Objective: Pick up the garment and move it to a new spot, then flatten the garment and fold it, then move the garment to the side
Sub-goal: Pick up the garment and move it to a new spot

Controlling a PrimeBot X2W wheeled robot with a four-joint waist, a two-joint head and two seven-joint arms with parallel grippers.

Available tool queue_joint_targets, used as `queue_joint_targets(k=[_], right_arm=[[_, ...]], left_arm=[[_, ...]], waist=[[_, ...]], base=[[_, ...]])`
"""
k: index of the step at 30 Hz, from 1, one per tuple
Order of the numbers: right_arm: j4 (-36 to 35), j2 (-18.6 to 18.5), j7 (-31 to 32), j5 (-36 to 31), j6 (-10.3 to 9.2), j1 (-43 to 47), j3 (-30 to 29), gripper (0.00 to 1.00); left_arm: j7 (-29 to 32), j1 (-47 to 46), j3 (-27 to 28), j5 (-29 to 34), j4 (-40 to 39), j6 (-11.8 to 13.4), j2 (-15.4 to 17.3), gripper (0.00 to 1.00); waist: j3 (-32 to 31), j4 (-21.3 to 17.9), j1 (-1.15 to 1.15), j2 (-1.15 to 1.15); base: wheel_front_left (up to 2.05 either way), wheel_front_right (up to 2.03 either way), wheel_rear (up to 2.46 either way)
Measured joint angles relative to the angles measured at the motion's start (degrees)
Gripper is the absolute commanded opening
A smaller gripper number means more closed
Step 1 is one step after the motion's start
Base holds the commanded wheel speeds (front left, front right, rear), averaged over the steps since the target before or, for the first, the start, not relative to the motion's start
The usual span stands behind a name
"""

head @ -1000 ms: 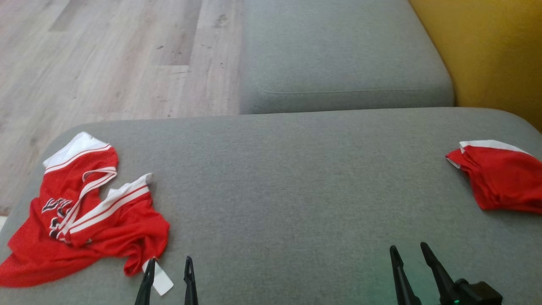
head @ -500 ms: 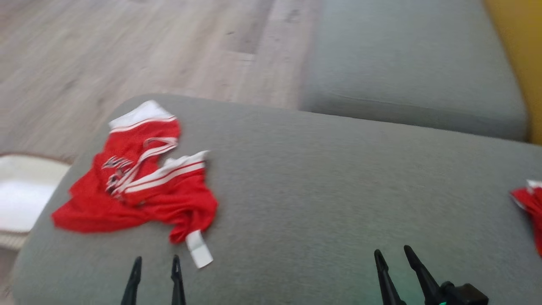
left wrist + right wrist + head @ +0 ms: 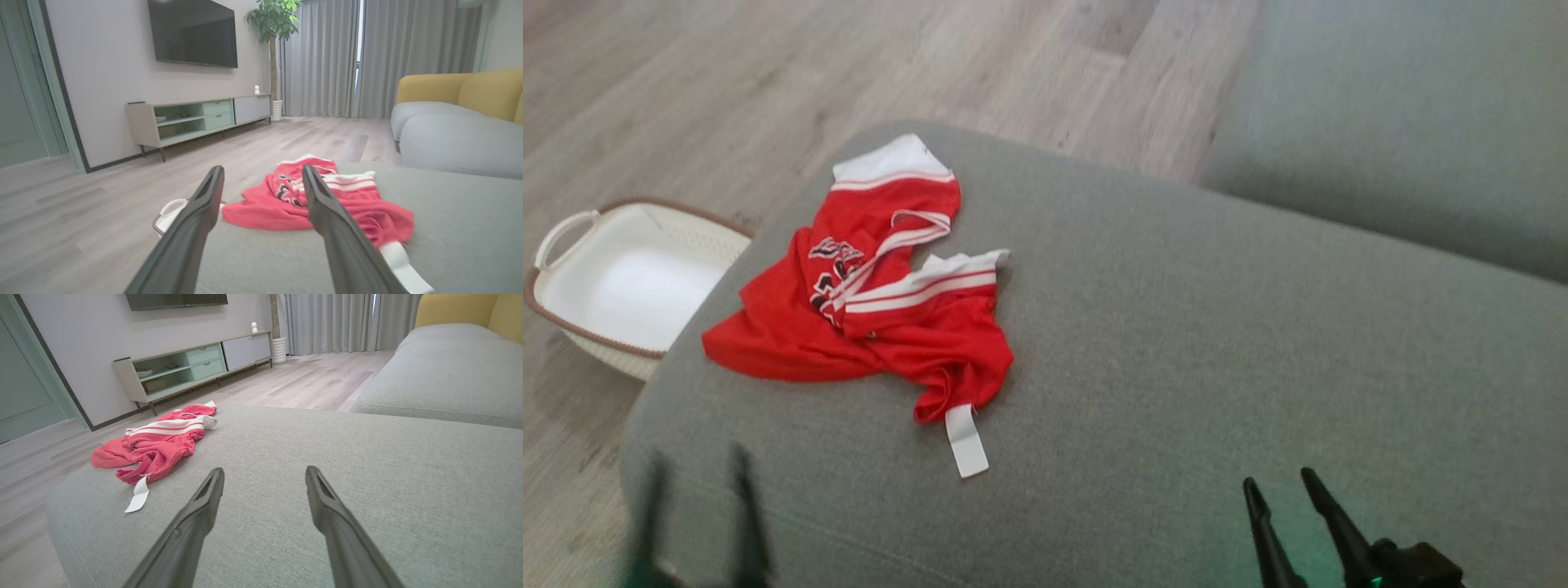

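Observation:
A crumpled red garment (image 3: 874, 310) with white striped trim and a white tag lies near the left end of the grey cushion (image 3: 1176, 351). It also shows ahead in the left wrist view, garment (image 3: 265, 204), and at the left in the right wrist view, garment (image 3: 155, 445). My left gripper (image 3: 694, 465) is a blurred shape at the lower left, over the cushion's front edge, short of the garment; its fingers stand open with nothing between them (image 3: 263, 171). My right gripper (image 3: 1278, 486) is open over bare cushion at the lower right (image 3: 265, 473).
A white basket (image 3: 621, 278) with a brown rim stands on the wooden floor just left of the cushion. A second grey cushion (image 3: 1405, 139) lies at the upper right. A TV stand (image 3: 196, 118) and a yellow sofa back (image 3: 461, 87) stand across the room.
The head camera has swung left: the garment now sits nearer the middle, the basket has come into view, and the red cloth at the right edge has left the picture. Both grippers stay open.

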Motion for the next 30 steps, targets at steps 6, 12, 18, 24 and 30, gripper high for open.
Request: queue_joint_targets(k=[6,12,18,24,30], right_arm=[[-2.34,-4.77,0.00,-2.85,0.00,-1.83,-0.77,1.00],[-6.04,-12.60,0.00,-3.16,0.00,-7.64,-2.78,1.00],[-8.53,-18.30,0.00,-1.65,0.00,-11.05,-4.83,1.00],[-11.25,-22.08,0.02,-0.92,0.00,-11.80,-4.77,1.00],[-13.99,-23.24,0.27,-0.52,0.00,-13.73,-5.13,1.00]], left_arm=[[-0.20,-16.78,5.39,-1.15,-1.93,-3.42,5.78,1.00],[7.44,-39.50,4.04,-5.66,14.70,-10.05,9.50,1.00],[24.82,-59.06,0.03,-12.15,37.05,-13.33,8.31,1.00],[34.43,-67.18,-2.44,-17.07,53.59,-14.28,6.78,1.00],[33.89,-67.98,-4.04,-17.28,62.66,-14.28,7.94,0.88]], waist=[[5.91,-0.54,0.01,0.00],[14.61,-1.40,0.02,0.00],[22.83,-2.76,0.04,0.00],[28.34,-4.64,0.03,-0.01],[31.48,-7.06,0.01,0.00]], base=[[0.00,0.00,0.00],[0.00,0.00,0.00],[0.00,0.00,0.00],[0.00,0.00,0.00],[0.00,0.00,0.00]])
